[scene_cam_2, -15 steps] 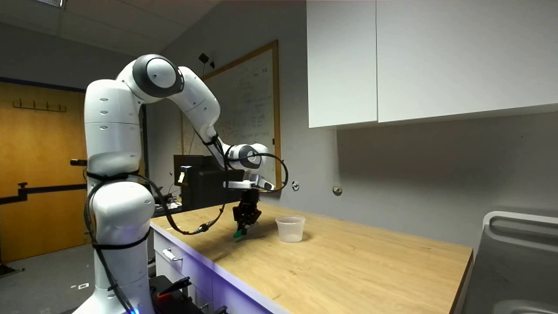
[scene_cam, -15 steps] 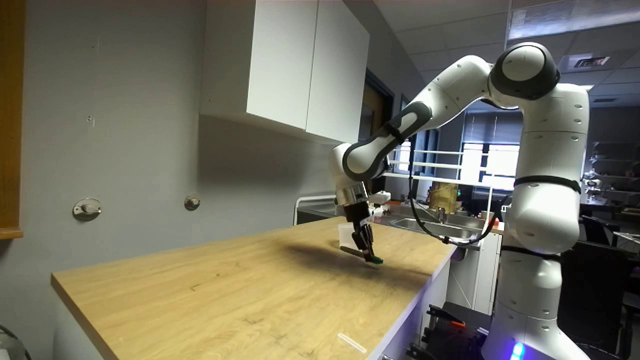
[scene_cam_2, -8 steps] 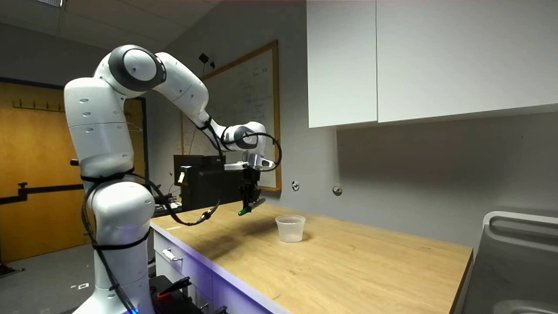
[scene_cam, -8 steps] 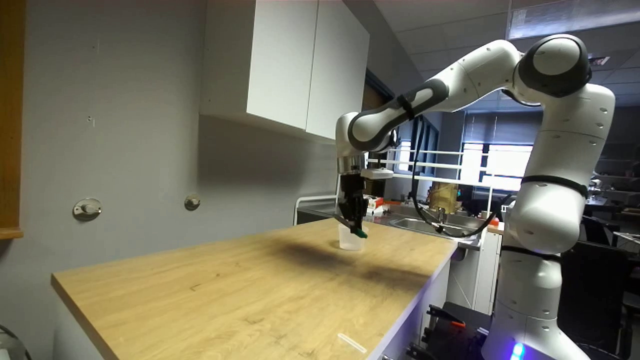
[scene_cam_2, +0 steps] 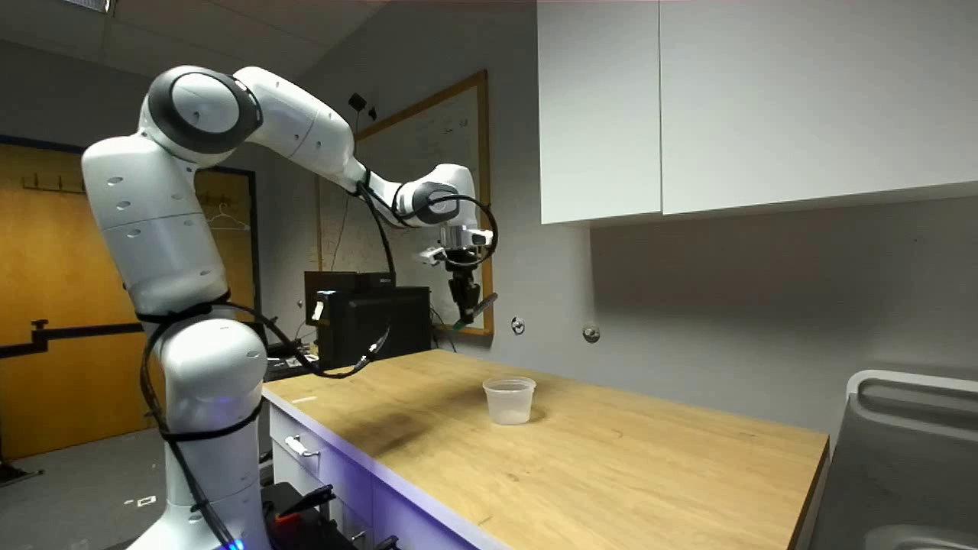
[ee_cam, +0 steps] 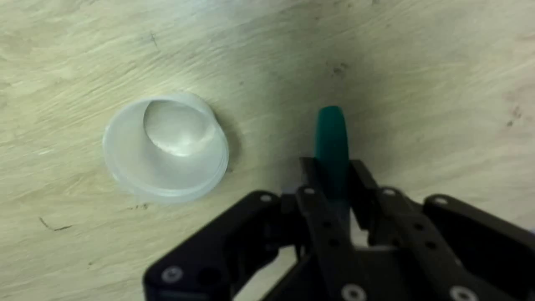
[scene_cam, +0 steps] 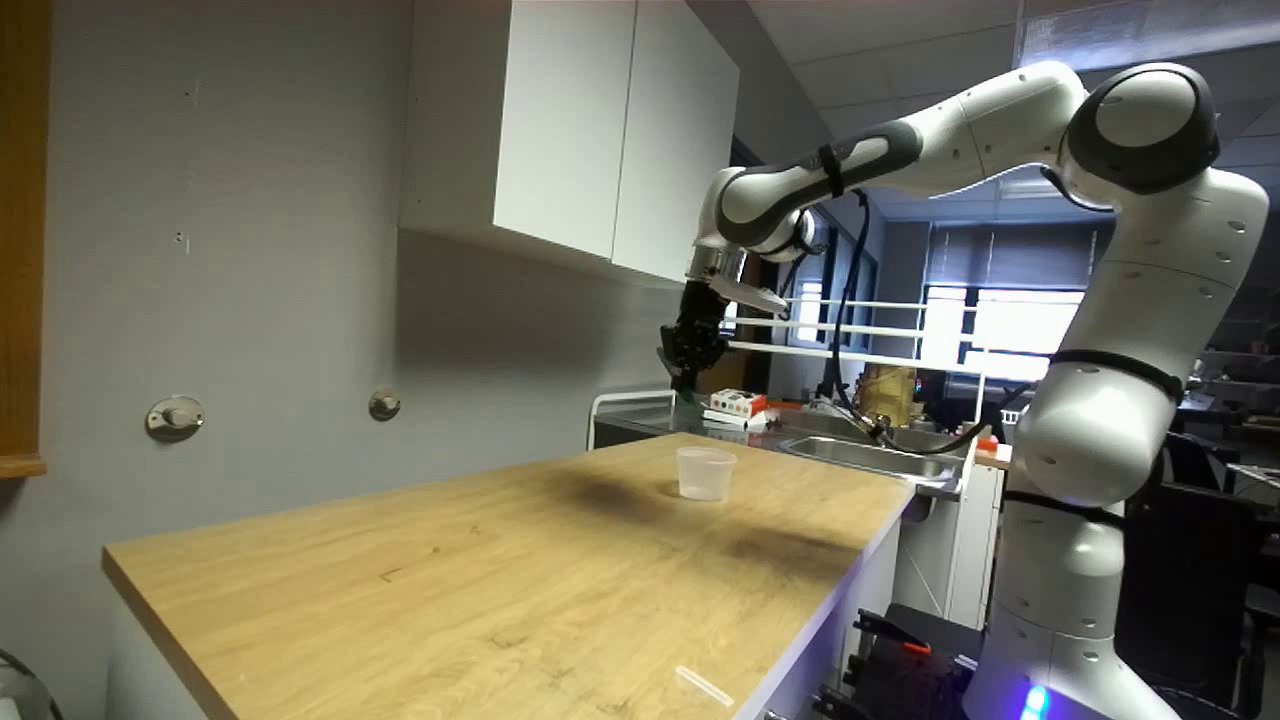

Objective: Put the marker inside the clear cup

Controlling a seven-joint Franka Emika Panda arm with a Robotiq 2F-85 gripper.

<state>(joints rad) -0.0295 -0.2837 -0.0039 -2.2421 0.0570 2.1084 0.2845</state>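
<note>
Transport is judged to be the step in hand: the marker [ee_cam: 331, 136] is clamped by the gripper [ee_cam: 335, 167], a jaw pressed to either side of it, and is held in the air, well above the counter [scene_cam_2: 626, 458]. In an exterior view the marker [scene_cam_2: 484, 304] is seen slanted, with its green end lower than its dark one. The clear cup [ee_cam: 167, 146] is set upright on the counter, apart from the marker; in the wrist view it is shown to the left of the green end. For the next move, a sideways shift until the green end is brought over the rim seems to be called for, then a steeper tilt, a lowering into the clear cup and, last, a release. As for numbers, one marker, one clear cup, one counter and one gripper on one robot arm [scene_cam_2: 205, 107] are counted, while two round fittings [scene_cam_2: 591, 334] on the wall [scene_cam_2: 726, 336] and two cabinet doors [scene_cam: 570, 120] are shown in both exterior views.
</note>
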